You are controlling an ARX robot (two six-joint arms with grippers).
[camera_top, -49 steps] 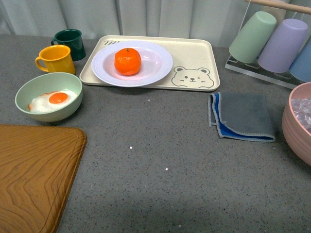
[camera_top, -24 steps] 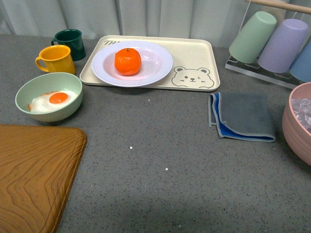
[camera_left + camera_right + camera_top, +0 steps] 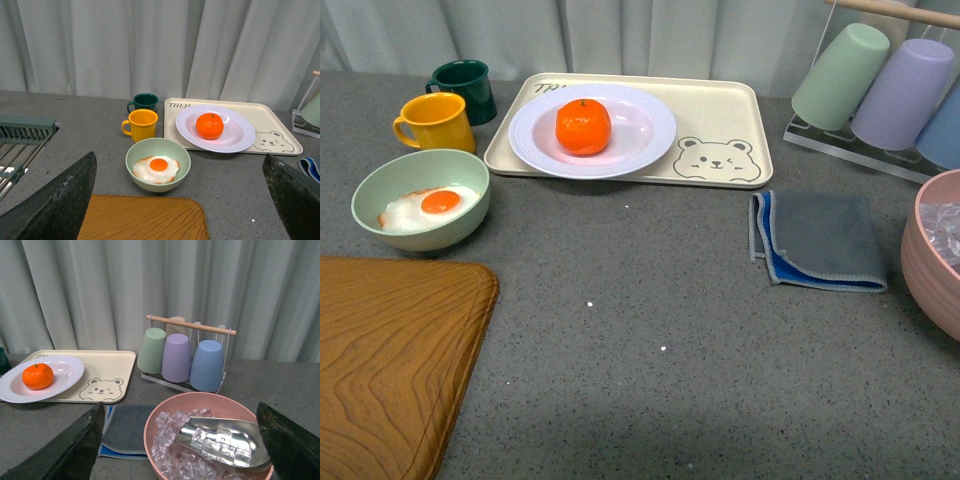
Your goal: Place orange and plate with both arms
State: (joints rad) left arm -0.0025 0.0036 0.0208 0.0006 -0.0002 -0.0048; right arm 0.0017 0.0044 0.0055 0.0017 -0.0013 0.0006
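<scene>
The orange (image 3: 583,126) sits in the well of the white plate (image 3: 650,132), which rests on the left part of a beige bear-printed tray (image 3: 740,110) at the back of the table. Both also show in the left wrist view, the orange (image 3: 209,125) on the plate (image 3: 240,137), and in the right wrist view, the orange (image 3: 38,376) on the plate (image 3: 65,375). Neither arm shows in the front view. My left gripper (image 3: 182,200) is open and empty, well short of the tray, in front of the green bowl. My right gripper (image 3: 182,447) is open and empty above the pink bowl.
A pale green bowl with a fried egg (image 3: 420,198), a yellow mug (image 3: 435,122) and a dark green mug (image 3: 465,88) stand left of the tray. A wooden board (image 3: 390,360) lies front left. A grey-blue cloth (image 3: 817,240), a pink bowl of ice with a metal scoop (image 3: 210,440) and a cup rack (image 3: 880,85) are at the right.
</scene>
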